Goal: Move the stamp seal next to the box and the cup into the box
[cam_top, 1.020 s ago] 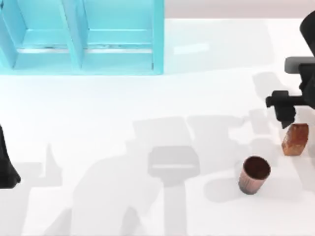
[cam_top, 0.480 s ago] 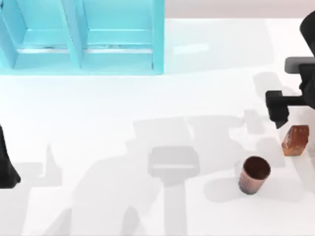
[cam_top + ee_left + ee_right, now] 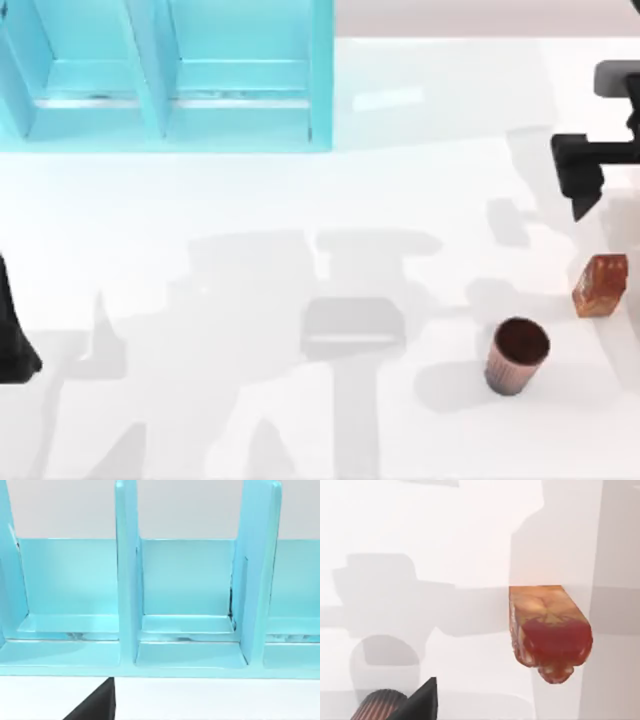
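Right gripper pulls away from stamp seal

Stamp seal (image 3: 601,286) stands at the table's (image 3: 300,220) right edge, cup (image 3: 518,355) near-left of it. Right gripper (image 3: 581,190) has retreated farther back, jaws state unclear. Box (image 3: 170,75) far left. Left arm parked left.

text: none legible | labels: none | numbers: none | signs: none

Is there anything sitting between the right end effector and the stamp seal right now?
Nothing visible. In the top view the right end effector hangs above bare white table, with the stamp seal just below it in the picture. The cup stands off to the seal's lower left, outside that path.
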